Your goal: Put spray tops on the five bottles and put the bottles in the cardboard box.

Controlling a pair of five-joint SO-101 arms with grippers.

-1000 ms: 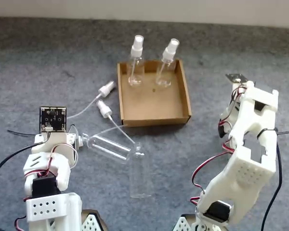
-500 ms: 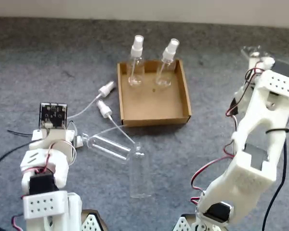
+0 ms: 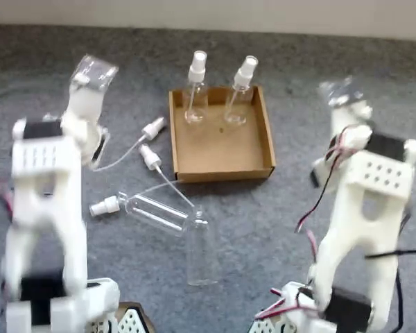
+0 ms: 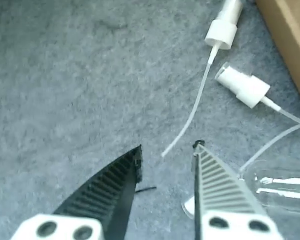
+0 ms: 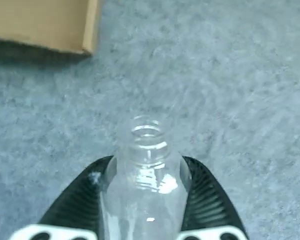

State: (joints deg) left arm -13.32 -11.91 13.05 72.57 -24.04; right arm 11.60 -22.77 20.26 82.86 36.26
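Two bottles with spray tops [image 3: 196,90] [image 3: 239,89] stand upright at the back of the cardboard box [image 3: 222,149]. Left of the box, two loose spray tops [image 3: 152,128] [image 3: 149,158] lie on the carpet, and the left wrist view has them too [image 4: 222,30] [image 4: 242,87]. In front of the box lies a clear bottle [image 3: 152,214] with a loose white spray top [image 3: 104,206] by its neck. An uncapped bottle [image 3: 200,250] lies beside it. My left gripper [image 4: 165,150] is open and empty above the carpet. My right gripper [image 5: 147,167] [image 3: 340,90] is shut on an uncapped bottle [image 5: 147,142], held up right of the box.
Grey carpet covers the table. My left arm [image 3: 52,166] rises tall at the left and my right arm [image 3: 367,208] at the right. The box's corner [image 5: 40,22] lies beyond the held bottle. Bare carpet stretches right of the box.
My left arm has risen away from the lying bottle, uncovering the loose spray top. My right arm has lifted the held bottle farther back, then swung it a little left.
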